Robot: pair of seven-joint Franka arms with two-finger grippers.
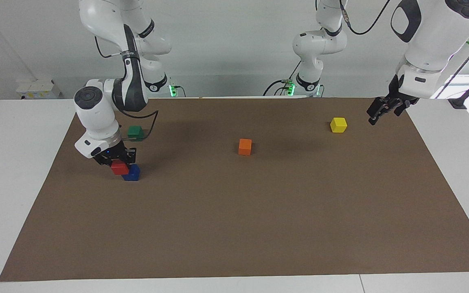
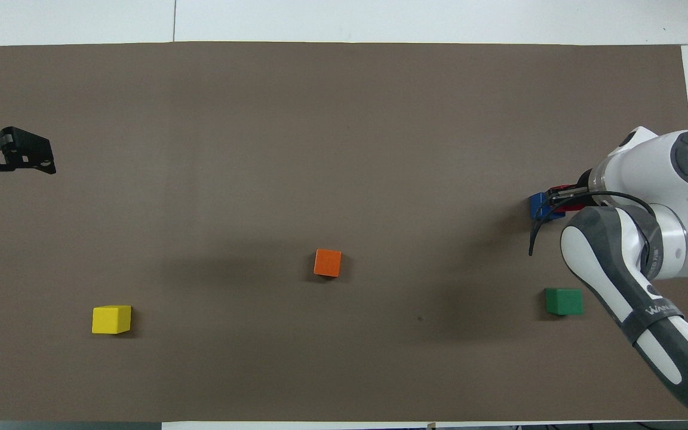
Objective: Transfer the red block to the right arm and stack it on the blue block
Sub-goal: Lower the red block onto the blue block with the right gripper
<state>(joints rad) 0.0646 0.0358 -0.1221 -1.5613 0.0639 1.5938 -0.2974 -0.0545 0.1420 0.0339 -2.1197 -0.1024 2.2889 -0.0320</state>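
Note:
My right gripper (image 1: 117, 162) is shut on the red block (image 1: 119, 167) and holds it low, touching the top edge of the blue block (image 1: 132, 173) and offset toward the right arm's end of the table. I cannot tell whether the red block rests on the blue one. In the overhead view the right gripper (image 2: 561, 200) covers most of both; a part of the blue block (image 2: 537, 206) and a sliver of red show. My left gripper (image 1: 385, 114) is open and empty, raised over the mat's edge at the left arm's end, and also shows in the overhead view (image 2: 15, 170).
A green block (image 1: 135, 132) lies nearer to the robots than the blue block. An orange block (image 1: 245, 146) lies mid-mat. A yellow block (image 1: 338, 125) lies toward the left arm's end. All sit on a brown mat (image 1: 234, 228).

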